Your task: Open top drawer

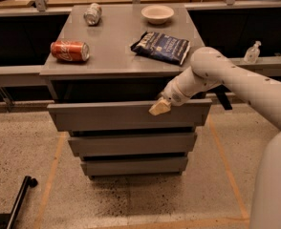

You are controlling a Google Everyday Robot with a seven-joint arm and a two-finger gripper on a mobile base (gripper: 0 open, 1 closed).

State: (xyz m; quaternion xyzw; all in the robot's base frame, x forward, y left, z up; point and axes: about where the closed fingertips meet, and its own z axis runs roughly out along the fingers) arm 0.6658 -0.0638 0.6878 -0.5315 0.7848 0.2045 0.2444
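Tool (160, 107) rests on the upper edge of the top drawer (107, 117), right of centre; how wide it stands I cannot tell. The drawer front juts forward of the two lower drawers (131, 144) beneath the table (116, 56), so it seems partly open, with more pulling left.

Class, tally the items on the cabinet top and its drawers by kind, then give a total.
Cans: 2 (red can, silver can)
Bowl: 1
Bag: 1
Drawers: 3 (top drawer, middle drawer, bottom drawer)
Total: 7
The gripper sits at the top drawer's upper edge, right of centre.
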